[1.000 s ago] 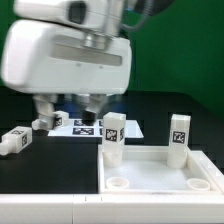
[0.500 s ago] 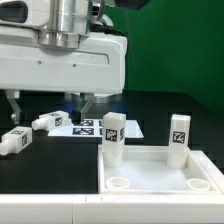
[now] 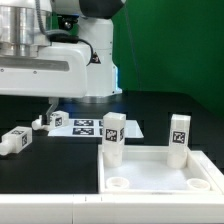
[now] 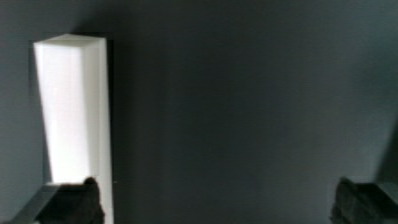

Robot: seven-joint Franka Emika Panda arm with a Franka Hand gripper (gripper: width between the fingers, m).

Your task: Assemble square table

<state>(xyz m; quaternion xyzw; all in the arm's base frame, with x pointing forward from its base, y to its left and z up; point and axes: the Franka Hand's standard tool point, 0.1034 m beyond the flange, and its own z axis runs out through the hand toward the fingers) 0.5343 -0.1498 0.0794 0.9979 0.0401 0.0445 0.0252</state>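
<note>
The gripper (image 4: 221, 205) hangs spread wide with nothing between its jaws. In the wrist view only dark tabletop lies in the gap, and a long white bar (image 4: 68, 110) runs up just beside one fingertip (image 4: 68, 206). In the exterior view the arm hovers well off the panel (image 3: 160, 168), toward that view's left and beyond the panel's far edge. There is one panel, rim up, with four legs around it. Two stand upright at its far corners, one leg (image 3: 112, 136) on the exterior view's left and the other leg (image 3: 179, 137) on its right; whether they are fully seated I cannot tell. Two more lie loose off the panel's left side, the nearer leg (image 3: 14, 141) and the farther leg (image 3: 48, 121). The farther one lies beside the single marker board (image 3: 85, 126). Two near sockets (image 3: 118, 184) show empty. The likely next step is fetching a loose leg, and three things could go wrong. No leg sits between the jaws yet, so a descent from here would close on nothing or clip the bar. A grip off centre on a lying leg could make it roll or skid away. Carrying a leg to a near socket could knock a standing leg, and a leg entering tilted could jam.
</note>
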